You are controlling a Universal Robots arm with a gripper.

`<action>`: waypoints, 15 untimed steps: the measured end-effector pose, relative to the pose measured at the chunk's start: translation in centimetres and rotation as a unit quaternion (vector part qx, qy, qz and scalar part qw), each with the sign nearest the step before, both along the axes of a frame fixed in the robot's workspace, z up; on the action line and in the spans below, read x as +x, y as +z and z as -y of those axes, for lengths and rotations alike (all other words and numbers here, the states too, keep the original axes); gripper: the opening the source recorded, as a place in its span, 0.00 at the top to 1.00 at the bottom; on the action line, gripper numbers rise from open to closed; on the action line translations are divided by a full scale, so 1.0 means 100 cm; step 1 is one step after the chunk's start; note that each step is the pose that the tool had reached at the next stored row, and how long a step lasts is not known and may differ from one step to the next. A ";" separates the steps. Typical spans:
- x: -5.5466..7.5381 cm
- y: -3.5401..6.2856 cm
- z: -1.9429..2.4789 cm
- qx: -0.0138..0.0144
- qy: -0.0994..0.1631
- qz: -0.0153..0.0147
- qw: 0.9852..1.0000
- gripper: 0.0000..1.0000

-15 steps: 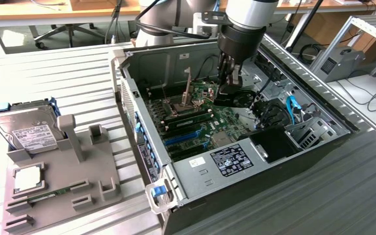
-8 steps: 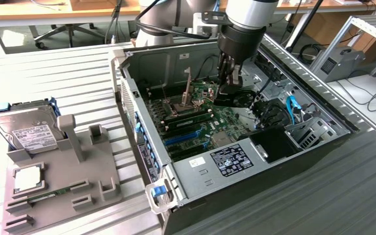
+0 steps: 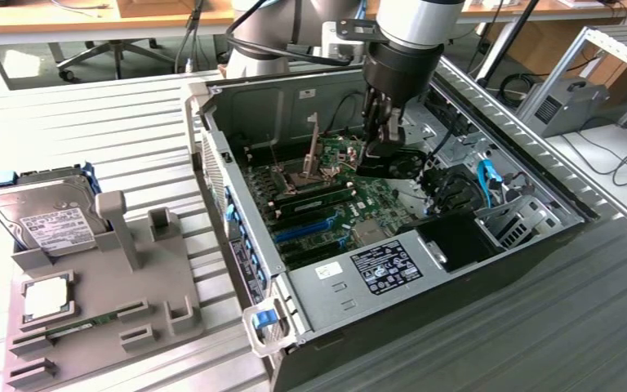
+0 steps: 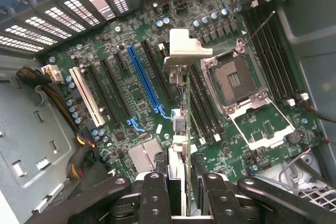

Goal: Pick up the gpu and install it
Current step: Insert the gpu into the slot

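The gpu (image 3: 393,163) hangs inside the open computer case (image 3: 291,327), above the green motherboard (image 3: 330,200), with my gripper (image 3: 384,137) shut on it. Its black cooler faces the exterior view's camera. In the wrist view the gpu (image 4: 181,124) shows edge-on between my two black fingers (image 4: 154,192), and its silver end bracket (image 4: 184,50) points away from the camera. The card hovers over the area between the long blue slot (image 4: 144,80) and the black memory slots (image 4: 202,106). It is clear of the board.
The case walls (image 3: 210,155) hem in the gripper. A power supply (image 3: 384,265) and blue cables (image 3: 488,184) sit nearby. On the exterior view's left, a grey fixture (image 3: 112,314) holds a hard drive (image 3: 42,216), a processor chip (image 3: 46,298) and a memory strip (image 3: 74,327).
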State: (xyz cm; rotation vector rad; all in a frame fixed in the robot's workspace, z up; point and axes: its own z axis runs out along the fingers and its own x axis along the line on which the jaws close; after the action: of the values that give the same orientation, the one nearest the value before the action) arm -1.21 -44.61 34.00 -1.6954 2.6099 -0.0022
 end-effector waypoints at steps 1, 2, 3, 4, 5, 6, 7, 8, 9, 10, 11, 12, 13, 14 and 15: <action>0.000 0.0000 0.0000 0.000 0.001 0.000 1.000 0.71; 0.000 0.0000 0.0000 0.000 0.001 0.000 1.000 0.71; 0.000 0.0000 0.0000 0.000 0.002 0.000 1.000 0.71; 0.000 0.0000 0.0000 0.000 0.003 0.000 1.000 0.71; 0.000 0.0000 0.0000 0.000 0.003 0.000 1.000 0.71; 0.000 0.0000 0.0000 0.000 0.004 0.000 1.000 0.71; 0.000 0.0000 0.0000 0.000 0.005 0.000 1.000 0.71; 0.000 0.0000 0.0000 0.000 0.006 0.000 1.000 0.71; 0.000 0.0000 0.0000 0.000 0.007 0.000 1.000 0.71; 0.000 0.0000 0.0000 0.000 0.008 0.000 1.000 0.71; 0.000 0.0000 0.0000 0.000 0.010 0.000 1.000 0.71; 0.000 -0.0001 0.0000 0.000 0.011 0.000 1.000 0.71; 0.000 -0.0001 0.0000 0.000 0.012 0.000 1.000 0.71; 0.000 0.0000 0.0000 0.000 0.013 0.000 1.000 0.71; 0.000 0.0000 0.0000 0.000 0.014 0.000 1.000 0.71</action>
State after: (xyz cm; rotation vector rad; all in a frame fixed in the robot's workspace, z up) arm -1.21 -44.61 34.00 -1.7322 2.5855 -0.0015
